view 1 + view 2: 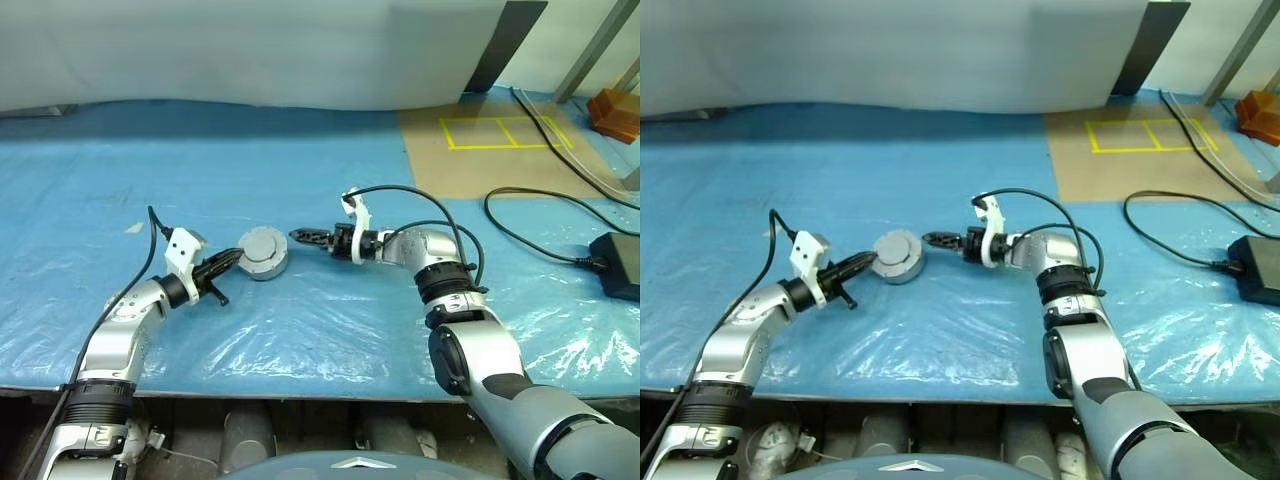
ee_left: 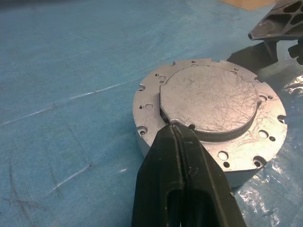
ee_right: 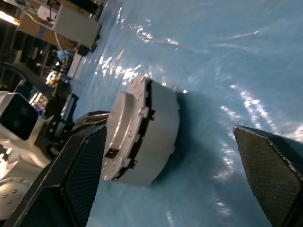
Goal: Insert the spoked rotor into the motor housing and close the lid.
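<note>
Centrally, on the blue-sheeted counter [image 1: 330,330], the motor housing [image 1: 266,265] sits with the lid [image 2: 208,101] on top. Left pincer [image 1: 234,257], fingers pressed together and empty, tips against the lid's edge. Right pincer [image 1: 300,236] spread wide, holding nothing, just beside the housing.

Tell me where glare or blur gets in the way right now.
Left eye view: bright wrinkle glare on the blue plastic sheet near the front edge. Right wrist view: streaky highlights around the motor housing; right hand's fingers fairly sharp. Left wrist view: lid sharp, shut left hand soft.
</note>
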